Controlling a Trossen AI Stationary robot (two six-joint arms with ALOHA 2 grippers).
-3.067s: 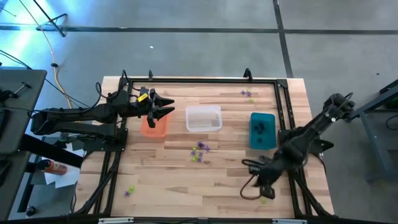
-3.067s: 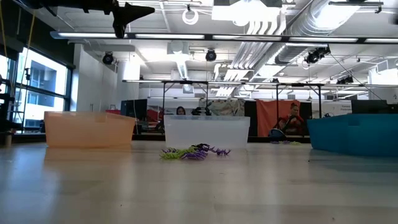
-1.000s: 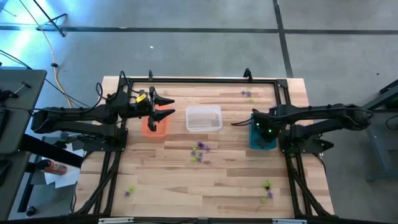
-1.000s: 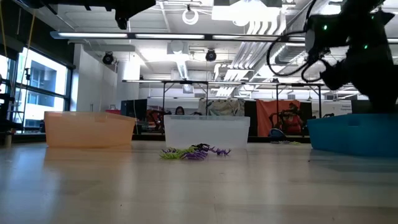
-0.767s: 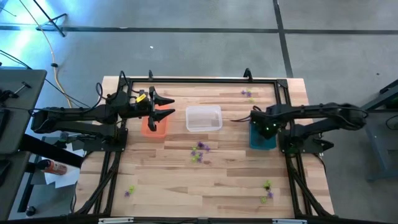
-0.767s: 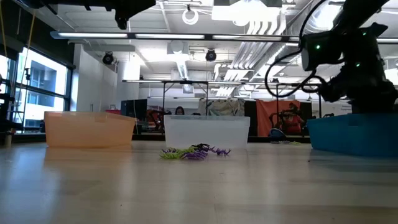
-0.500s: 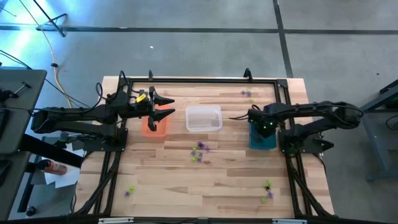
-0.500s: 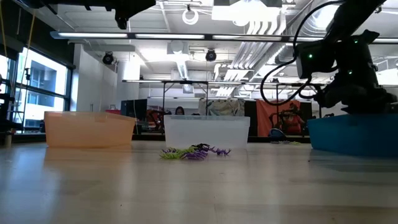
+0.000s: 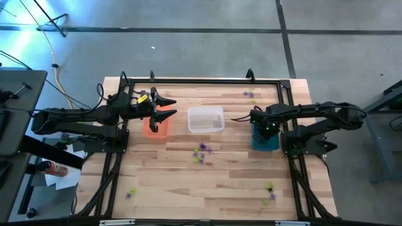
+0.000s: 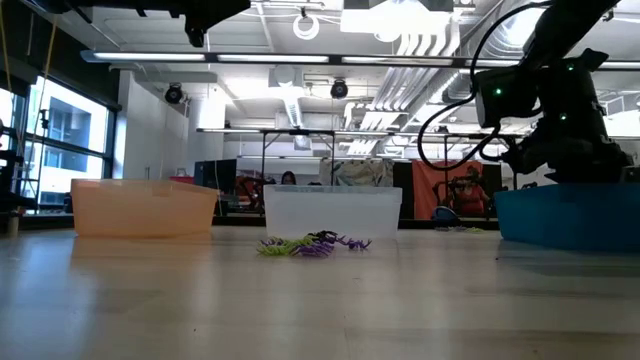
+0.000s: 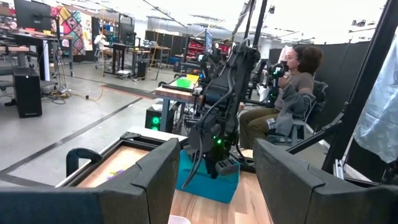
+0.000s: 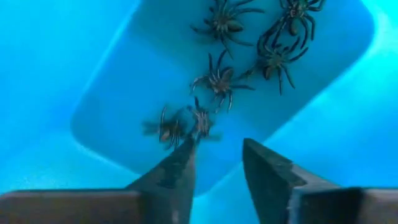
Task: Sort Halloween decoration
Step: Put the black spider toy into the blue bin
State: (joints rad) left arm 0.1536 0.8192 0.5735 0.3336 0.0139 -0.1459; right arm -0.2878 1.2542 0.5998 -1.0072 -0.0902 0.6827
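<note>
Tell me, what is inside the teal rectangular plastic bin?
The teal rectangular plastic bin holds several dark plastic spiders on its floor, seen past the open right gripper. From above, the arm covers part of the bin, so an exact count is unsure.

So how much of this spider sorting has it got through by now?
Partly done. Several black spiders already lie in the teal bin. The right end effector hangs open over that bin, holding nothing; the left end effector hangs open over the orange bin. Left: the central cluster and strays near three table corners.
</note>
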